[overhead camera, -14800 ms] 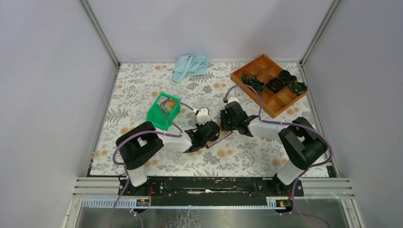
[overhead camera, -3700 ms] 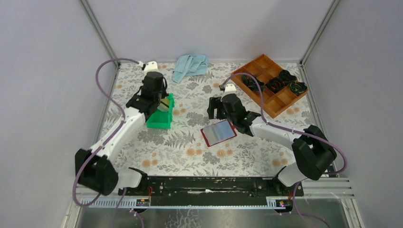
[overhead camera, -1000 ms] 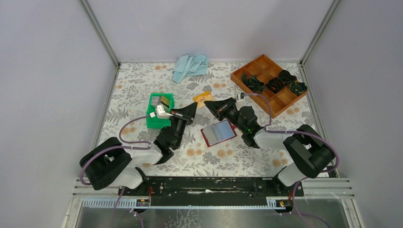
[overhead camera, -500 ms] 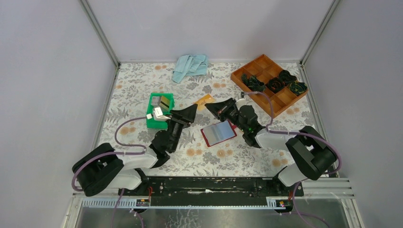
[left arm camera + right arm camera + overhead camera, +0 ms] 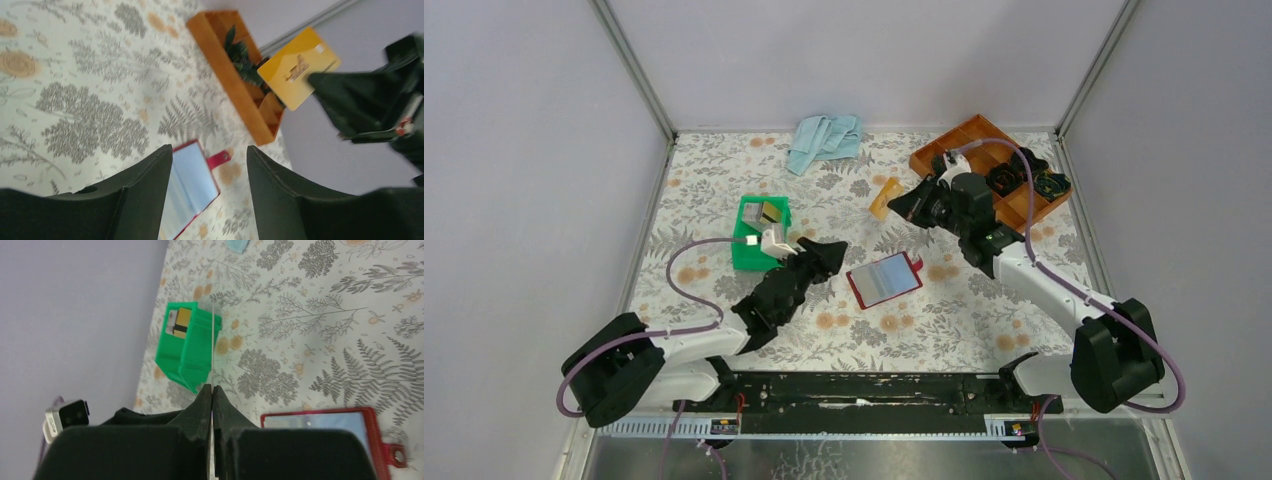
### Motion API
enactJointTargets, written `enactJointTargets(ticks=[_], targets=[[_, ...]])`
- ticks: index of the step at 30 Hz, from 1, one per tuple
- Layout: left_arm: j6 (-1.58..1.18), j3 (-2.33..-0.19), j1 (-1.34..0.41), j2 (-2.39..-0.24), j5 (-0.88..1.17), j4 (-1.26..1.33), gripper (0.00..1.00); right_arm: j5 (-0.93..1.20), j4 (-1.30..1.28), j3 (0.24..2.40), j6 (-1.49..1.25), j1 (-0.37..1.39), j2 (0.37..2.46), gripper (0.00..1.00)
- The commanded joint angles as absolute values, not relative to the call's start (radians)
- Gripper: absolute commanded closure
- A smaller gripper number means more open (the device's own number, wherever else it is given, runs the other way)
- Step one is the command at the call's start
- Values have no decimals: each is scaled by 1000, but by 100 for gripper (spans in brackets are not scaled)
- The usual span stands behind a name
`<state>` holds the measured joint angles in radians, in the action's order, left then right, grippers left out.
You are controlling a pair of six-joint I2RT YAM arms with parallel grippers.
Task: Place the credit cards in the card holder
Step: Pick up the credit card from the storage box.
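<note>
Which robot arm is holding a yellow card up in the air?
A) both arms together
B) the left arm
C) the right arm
C: the right gripper is pinched shut on the yellow card and holds it above the table, while the left gripper is open with nothing between its fingers.

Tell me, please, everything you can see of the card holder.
The card holder lies open and flat on the floral table, near its middle. Its inside is pale blue-grey with a dark red border and a small red snap tab at one end. No card shows on it, and nothing else touches it.
</note>
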<state>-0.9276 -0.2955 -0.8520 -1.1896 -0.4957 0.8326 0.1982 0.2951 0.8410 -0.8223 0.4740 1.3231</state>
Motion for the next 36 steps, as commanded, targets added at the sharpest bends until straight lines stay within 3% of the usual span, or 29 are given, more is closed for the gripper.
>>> enactJointTargets(ticks=[1, 11, 36], targets=[[-930, -367, -867, -1201, -389, 593, 38, 308, -42, 943, -526, 455, 1322, 100], [-1015, -433, -913, -1342, -228, 452, 41, 353, -260, 915, -368, 446, 1293, 100], [-1157, -510, -1083, -1530, -245, 445, 36, 302, -311, 853, -323, 446, 1243, 100]])
